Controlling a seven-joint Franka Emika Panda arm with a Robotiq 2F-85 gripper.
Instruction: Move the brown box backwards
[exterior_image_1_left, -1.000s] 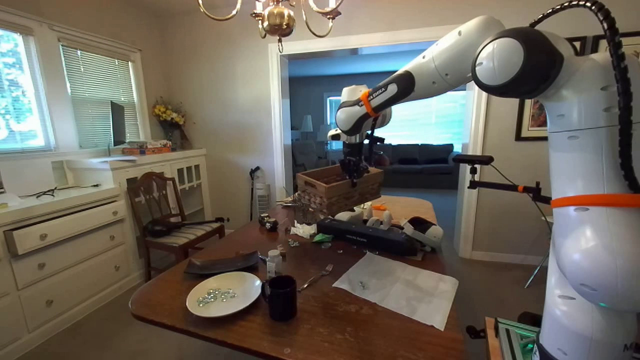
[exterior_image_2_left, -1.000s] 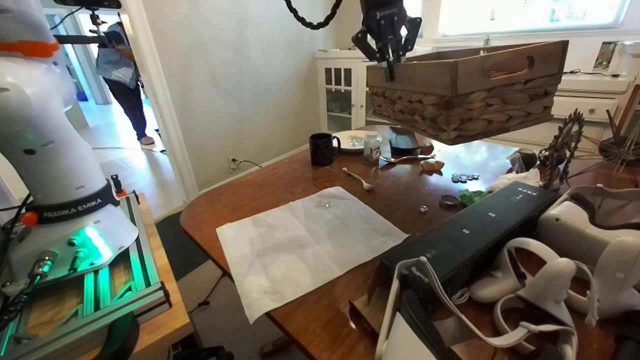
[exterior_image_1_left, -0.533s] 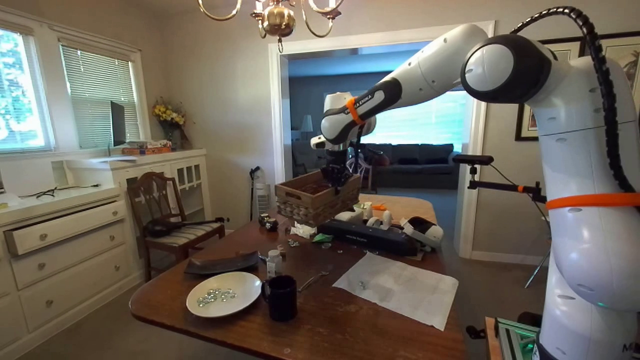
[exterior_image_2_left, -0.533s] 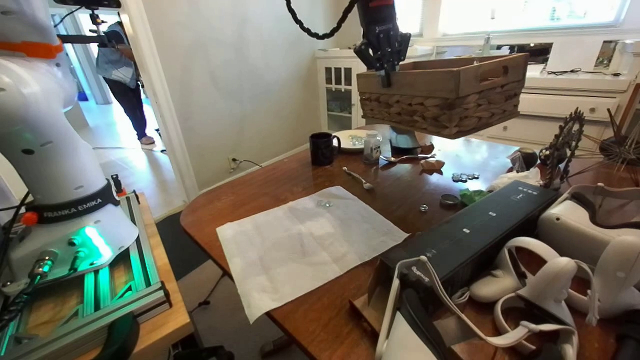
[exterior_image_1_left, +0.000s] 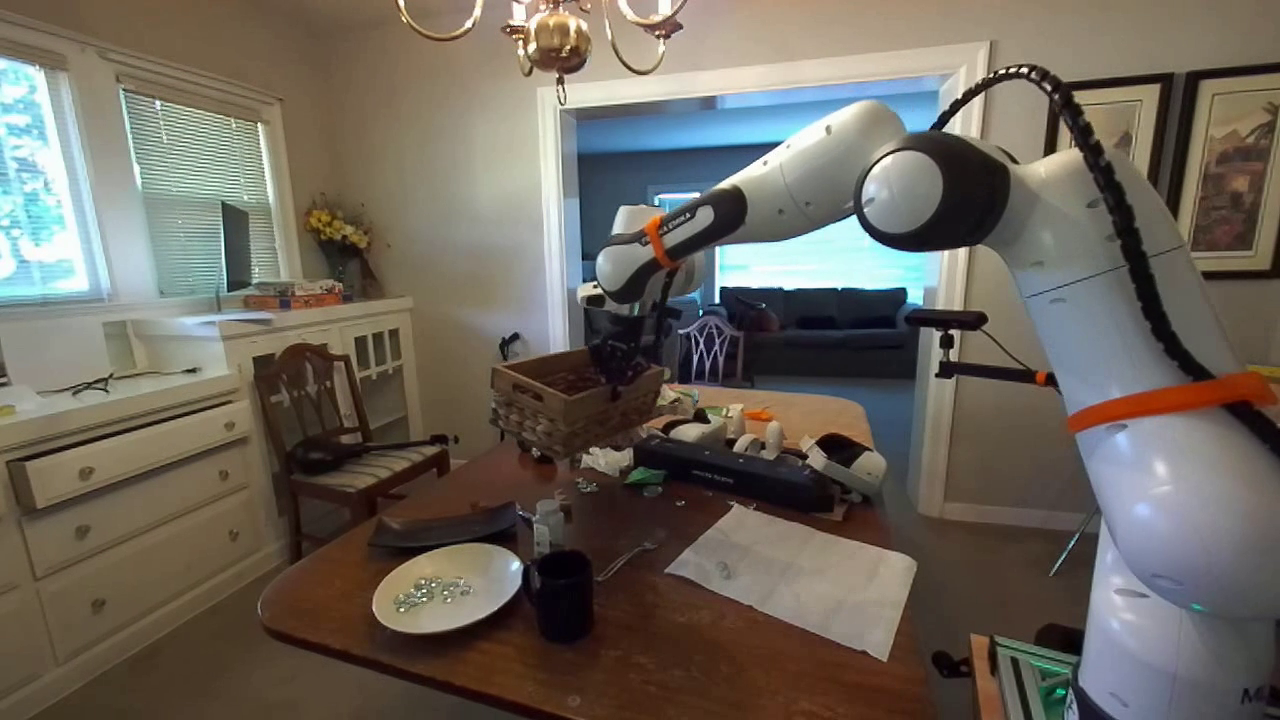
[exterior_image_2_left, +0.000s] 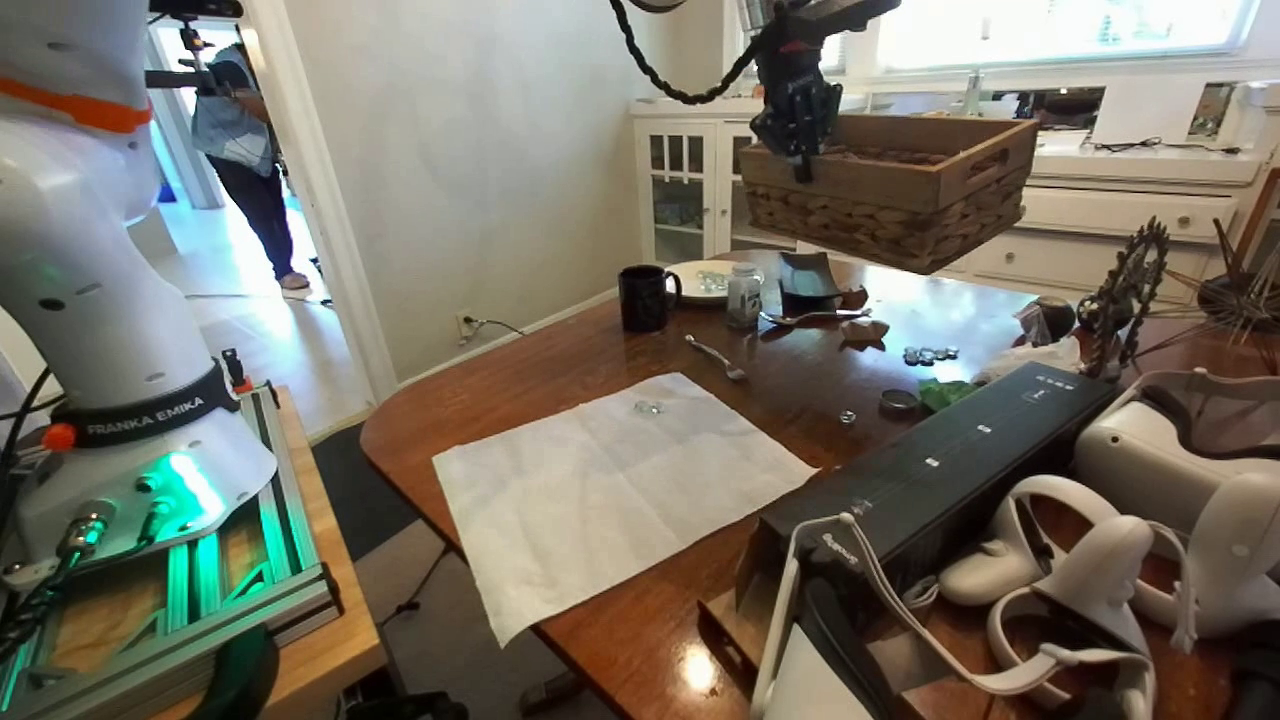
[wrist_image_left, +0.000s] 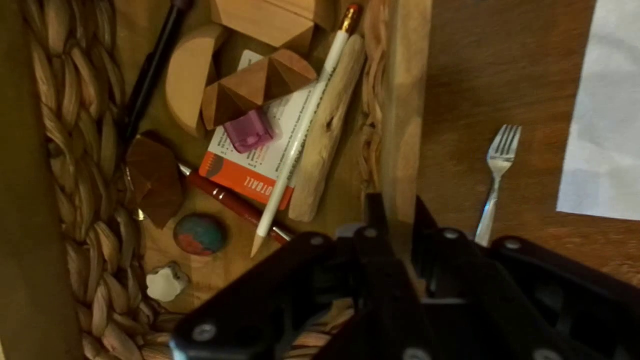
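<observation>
The brown box (exterior_image_1_left: 545, 425) has a wooden rim and woven walls. It hangs above the far part of the table in both exterior views, a little tilted (exterior_image_2_left: 870, 212). My gripper (exterior_image_1_left: 617, 378) is shut on one side wall of it; in an exterior view its fingers (exterior_image_2_left: 803, 168) clasp the rim. In the wrist view the fingertips (wrist_image_left: 395, 210) sit on both sides of the box's rim (wrist_image_left: 407, 75). Small items lie inside the box, among them a white pencil (wrist_image_left: 300, 135) and a purple cube (wrist_image_left: 248, 131). The wrist view cuts off part of the box.
The table (exterior_image_1_left: 680, 640) bears a plate (exterior_image_1_left: 490, 585), a black mug (exterior_image_1_left: 562, 600), a dark tray (exterior_image_1_left: 445, 527), a jar (exterior_image_2_left: 743, 297), a fork (wrist_image_left: 500, 155), white paper (exterior_image_2_left: 620, 490), a long black box (exterior_image_2_left: 940, 450) and white headsets (exterior_image_2_left: 1130, 440). A chandelier (exterior_image_1_left: 558, 42) hangs above.
The arm has reached farther out and carried the brown box away from the robot's base, leftward and slightly lower in an exterior view. The gripper has kept its hold.
</observation>
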